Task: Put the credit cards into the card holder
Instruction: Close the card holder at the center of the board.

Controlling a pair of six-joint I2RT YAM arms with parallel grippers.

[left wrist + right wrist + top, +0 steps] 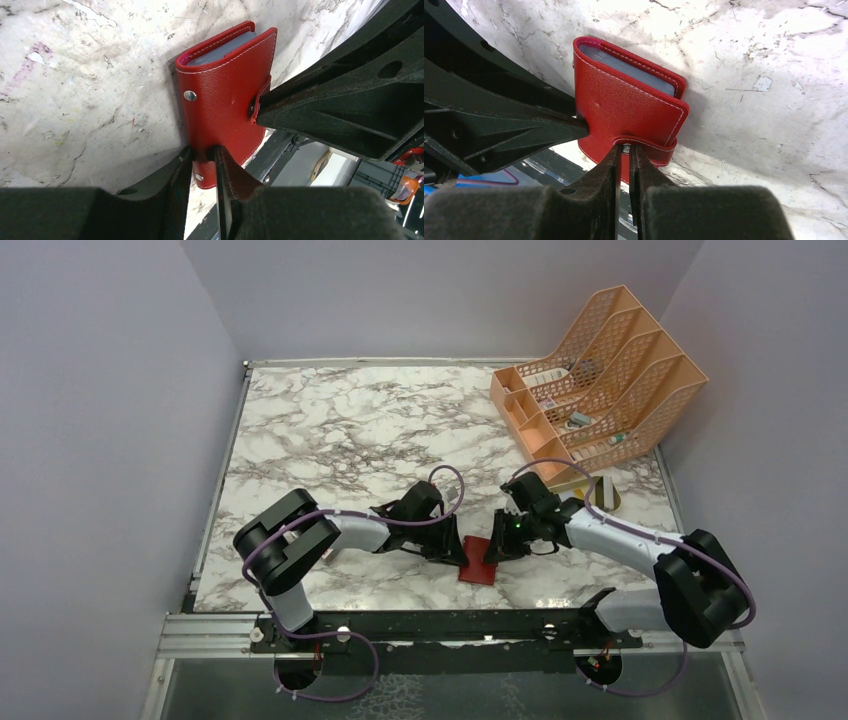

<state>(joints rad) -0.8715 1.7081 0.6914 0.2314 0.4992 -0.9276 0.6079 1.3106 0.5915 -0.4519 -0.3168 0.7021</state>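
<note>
Nearest the arm bases: 1 dark red leather-like bifold card holder (480, 565), closed, at the near-ctr edge of the white marble-pattern table (330, 430), right between the 2 grippers. Can't tell if it rests flat or is raised a bit. 2 silver snap studs (190, 95) show on its cover in the left wrist view, and 1 snap tab (649, 146) wraps around its edge. 1 grey-blue layered stack (624, 67) sits tucked between the covers; no. of layers too fine to count.

L gripper (202, 155): fingers closed on the card holder's lower edge, by the lower stud. R gripper (624, 150): fingers nearly together, pinching the snap tab.

2 arms, both bent and folded inward. L arm: elbow out to the left, forearm running low to the right, wrist at the card holder's left side. R arm: elbow out to the right, forearm running low to the left, wrist at the card holder's right side. Fingertips of both meet on the holder from opposite sides.

Further back, right side: 1 beige oval tray (607, 504) w/ a small box on it. Far right corner: 1 orange mesh file rack (610, 360), several slanted slots, small items inside.
</note>
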